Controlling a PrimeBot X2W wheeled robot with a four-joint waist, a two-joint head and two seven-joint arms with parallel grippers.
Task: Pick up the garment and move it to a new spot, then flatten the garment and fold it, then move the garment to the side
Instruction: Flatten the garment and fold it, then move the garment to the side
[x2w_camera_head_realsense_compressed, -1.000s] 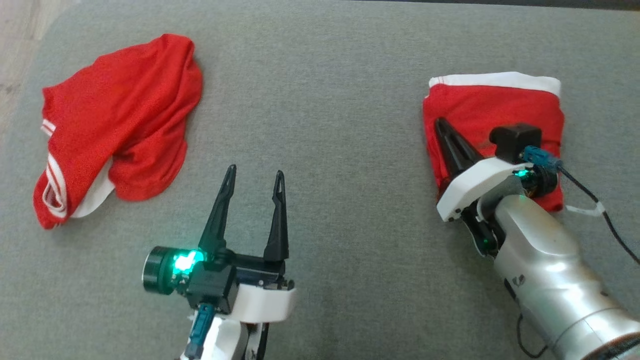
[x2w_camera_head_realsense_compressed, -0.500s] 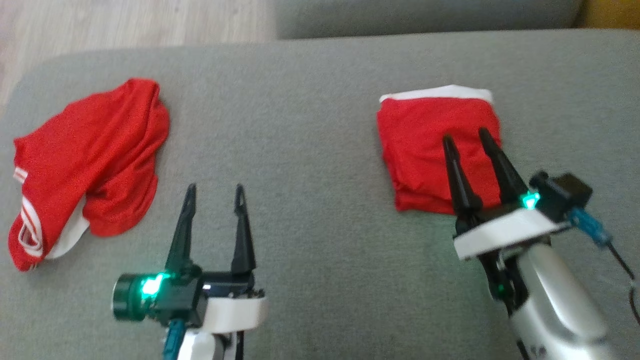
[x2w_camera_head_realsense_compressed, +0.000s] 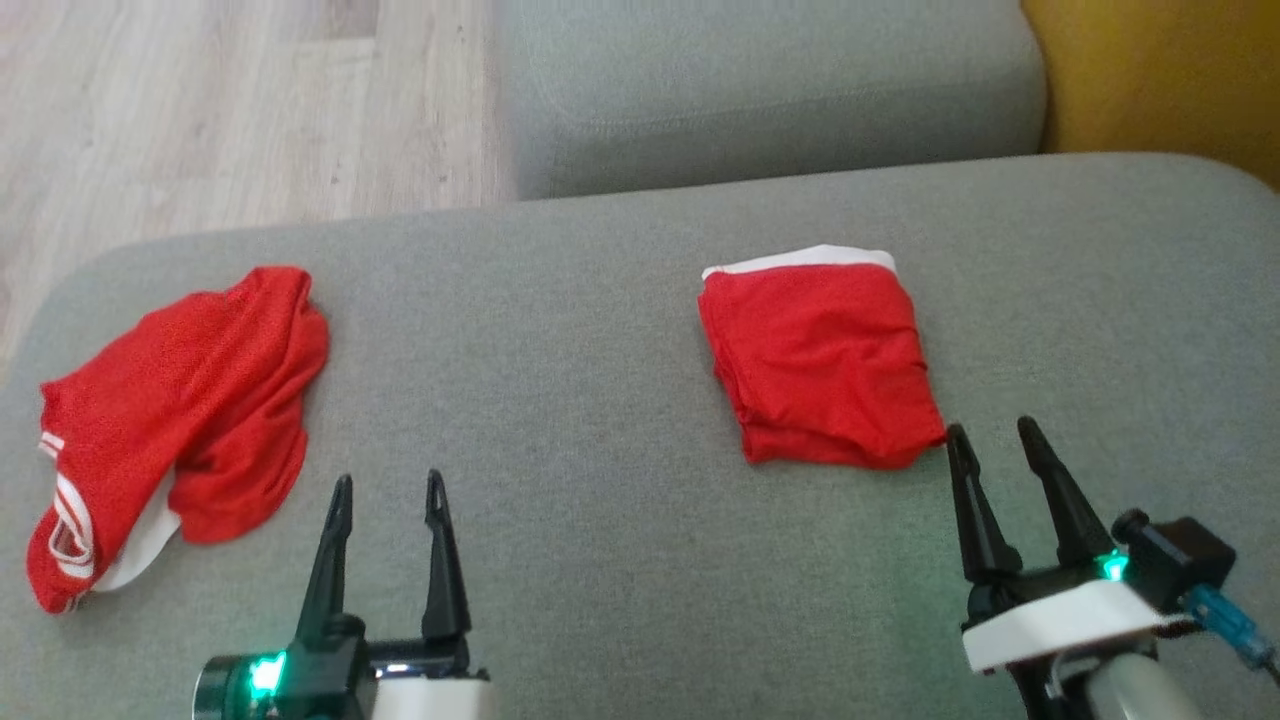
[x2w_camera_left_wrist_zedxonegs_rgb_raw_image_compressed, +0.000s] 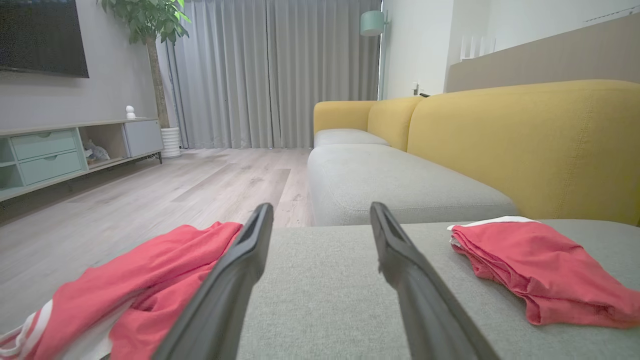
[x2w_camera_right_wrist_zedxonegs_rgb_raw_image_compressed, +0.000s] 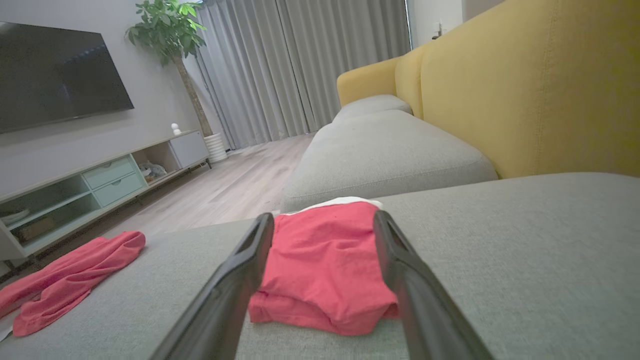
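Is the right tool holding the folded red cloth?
No, the right tool is open and grips nothing; the folded red fabric garment lies on the grey sofa cushion in front of it.

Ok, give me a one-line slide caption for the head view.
Left tool and right tool open over grey cushion; folded garment right, crumpled garment left.

Right pincer (x2w_camera_right_wrist_zedxonegs_rgb_raw_image_compressed: 322, 216), 2 fingers (x2w_camera_right_wrist_zedxonegs_rgb_raw_image_compressed: 240, 270) spread — folded red garment (x2w_camera_right_wrist_zedxonegs_rgb_raw_image_compressed: 325, 265) shows between them.
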